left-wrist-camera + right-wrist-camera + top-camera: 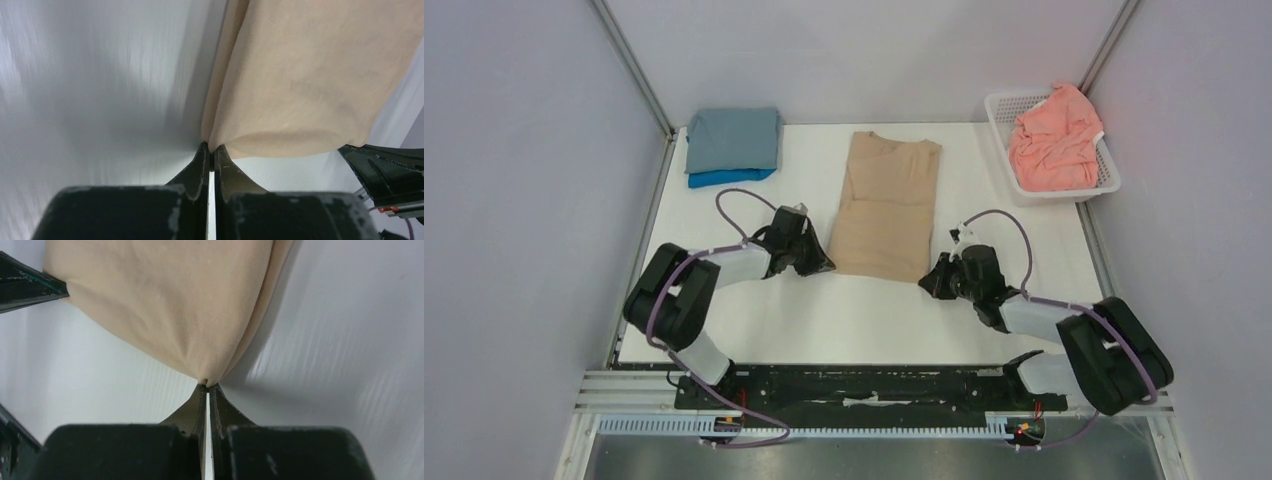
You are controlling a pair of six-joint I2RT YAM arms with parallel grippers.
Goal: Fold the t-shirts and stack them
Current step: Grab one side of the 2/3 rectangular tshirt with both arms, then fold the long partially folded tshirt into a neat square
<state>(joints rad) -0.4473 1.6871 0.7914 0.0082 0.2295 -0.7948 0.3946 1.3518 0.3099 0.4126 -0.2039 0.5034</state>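
Observation:
The tan t-shirt (886,205) lies lengthwise in the middle of the table, folded into a narrow strip. My left gripper (822,262) is shut on its near left corner (215,142). My right gripper (929,280) is shut on its near right corner (205,380). Both corners are lifted slightly off the table. A grey-blue t-shirt (734,138) lies folded at the back left on top of a bright blue t-shirt (724,178). A salmon-pink t-shirt (1054,140) is crumpled in the basket.
The white lattice basket (1108,168) stands at the back right corner. Grey walls with metal posts close in the table on three sides. The right gripper's body shows at the right edge of the left wrist view (390,172).

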